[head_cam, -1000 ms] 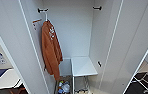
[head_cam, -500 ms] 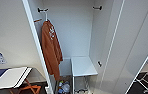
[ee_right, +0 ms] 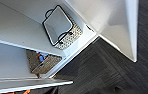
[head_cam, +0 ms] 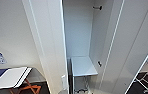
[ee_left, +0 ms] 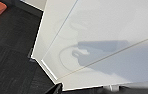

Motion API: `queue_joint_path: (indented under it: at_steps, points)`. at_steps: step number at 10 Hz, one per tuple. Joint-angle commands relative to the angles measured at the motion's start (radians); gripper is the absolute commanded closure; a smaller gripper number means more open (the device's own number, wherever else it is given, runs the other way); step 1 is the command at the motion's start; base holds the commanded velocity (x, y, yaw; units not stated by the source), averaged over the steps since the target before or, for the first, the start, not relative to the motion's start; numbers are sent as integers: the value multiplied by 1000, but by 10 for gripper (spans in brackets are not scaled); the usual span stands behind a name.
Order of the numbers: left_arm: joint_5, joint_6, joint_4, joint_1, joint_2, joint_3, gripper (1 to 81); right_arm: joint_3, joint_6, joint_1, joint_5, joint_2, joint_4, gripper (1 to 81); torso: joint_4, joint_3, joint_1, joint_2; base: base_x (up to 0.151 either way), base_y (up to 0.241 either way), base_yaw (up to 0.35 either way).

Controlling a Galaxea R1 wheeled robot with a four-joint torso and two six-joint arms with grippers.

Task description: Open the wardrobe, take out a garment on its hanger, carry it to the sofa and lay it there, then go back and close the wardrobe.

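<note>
Wardrobe (head_cam: pixel 80 37) straight ahead in head view, tall, long axis vertical, doors standing open; left door (head_cam: pixel 48 45) partly closed, outer face showing. Interior pale, small shelf (head_cam: pixel 83 65) low inside, dark rail bracket (head_cam: pixel 97 7) high on right wall. Left wrist view: white door panel (ee_left: pixel 102 37) close, dark carpet (ee_left: pixel 12 50) beside. Right wrist view: woven basket (ee_right: pixel 61 27) with white liner on wardrobe floor. Fingers: open, both arms. Folding worktop (head_cam: pixel 11 77) lower left.

Tall white wardrobe (head_cam: pixel 80 37), doors swung open, left door (head_cam: pixel 48 50) covering its left half
</note>
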State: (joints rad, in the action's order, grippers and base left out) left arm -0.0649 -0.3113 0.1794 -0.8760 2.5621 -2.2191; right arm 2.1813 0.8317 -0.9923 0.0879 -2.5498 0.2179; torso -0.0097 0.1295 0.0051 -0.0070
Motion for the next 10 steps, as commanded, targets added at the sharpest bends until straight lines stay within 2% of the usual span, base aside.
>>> queue_joint_path:
  at_steps: [1, 3, 6, 8, 10]
  points:
    - [36, 6, -15, 125, -8, -14, 10, -9, 15, 45, -2, 118, -38, 10, 0, 0, 0, 0, 0, 0, 0]
    - [40, 6, -15, 120, -8, -22, 10, -14, 49, 40, 12, 204, -66, 10, 0, 0, 0, 0, 0, 0, 0]
    - [42, 8, -21, 105, -14, -22, 10, -9, 152, 69, 23, 325, -66, 10, 0, 0, 0, 0, 0, 0, 0]
    - [43, 8, -90, 15, 9, -16, 10, -9, 190, 135, 21, 365, -74, 10, 0, 0, 0, 0, 0, 0, 0]
    - [39, 8, -215, -137, 64, -31, 10, -3, 231, 218, 13, 359, -74, 10, 0, 0, 0, 0, 0, 0, 0]
